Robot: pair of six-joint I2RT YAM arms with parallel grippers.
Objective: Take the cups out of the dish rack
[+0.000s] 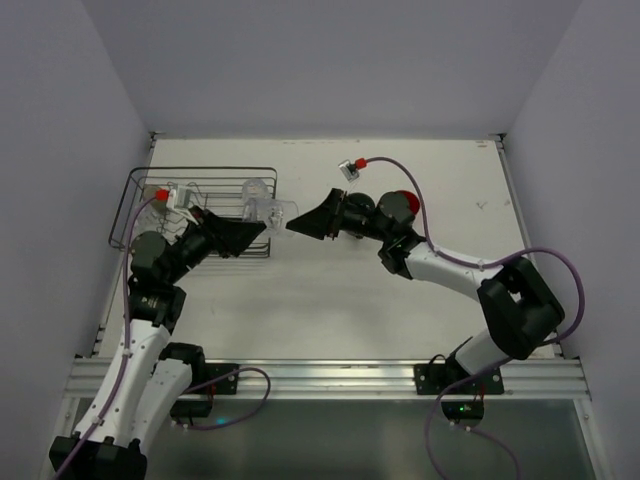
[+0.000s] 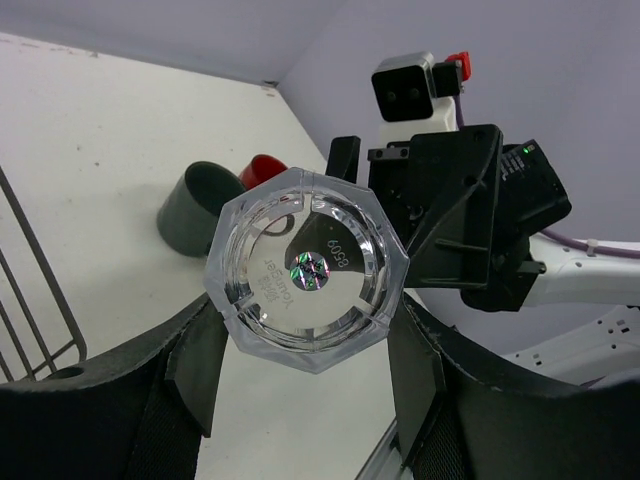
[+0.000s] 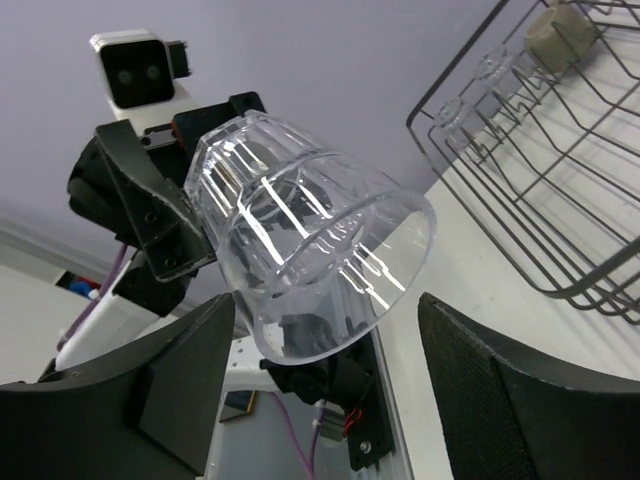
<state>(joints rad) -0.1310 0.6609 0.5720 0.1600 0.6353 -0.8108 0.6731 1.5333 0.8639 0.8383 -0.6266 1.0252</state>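
Note:
A small clear tumbler (image 1: pixel 272 211) hangs on its side just right of the dish rack (image 1: pixel 200 170), with my left gripper (image 1: pixel 262 228) shut on its base end. In the left wrist view its octagonal base (image 2: pixel 305 270) sits between my fingers (image 2: pixel 195 365). Its mouth points at my right gripper (image 1: pixel 292 224), which stands open. In the right wrist view the tumbler (image 3: pixel 310 235) lies between the wide-apart right fingers (image 3: pixel 185 385), touching neither. A clear glass mug (image 1: pixel 258 187) stays in the rack (image 3: pixel 540 170). A red mug (image 2: pixel 262 170) and a dark grey-green mug (image 2: pixel 195 210) stand on the table.
The red mug (image 1: pixel 402 200) sits behind the right arm's wrist, mid-table. The rack holds an olive-grey cup (image 3: pixel 560 30) at its far end. White walls close the table at the back and sides. A metal rail (image 1: pixel 330 375) runs along the near edge.

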